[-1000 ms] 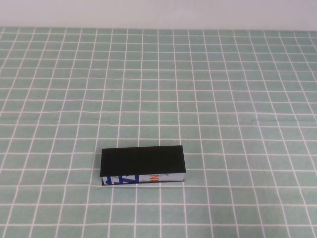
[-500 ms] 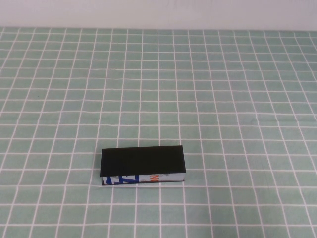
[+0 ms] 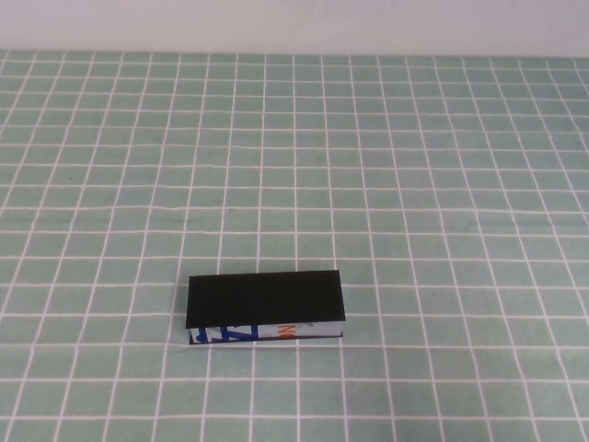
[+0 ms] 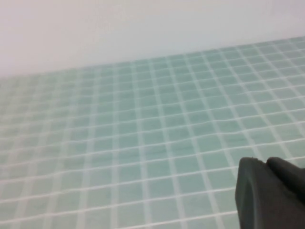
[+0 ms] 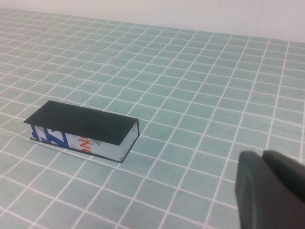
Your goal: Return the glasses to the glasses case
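The glasses case [image 3: 265, 300] lies shut on the green checked cloth, near the front and a little left of centre, with its black lid on top and its white printed side facing me. The right wrist view shows the glasses case [image 5: 81, 125] too, well away from my right gripper [image 5: 262, 155], whose fingers are pressed together with nothing between them. My left gripper [image 4: 264, 162] is also shut and empty, hovering over bare cloth with no case near it. Neither arm shows in the high view. The glasses are out of view.
The green cloth with white grid lines [image 3: 414, 184] covers the whole table. A pale wall [image 3: 294, 23] runs along its far edge.
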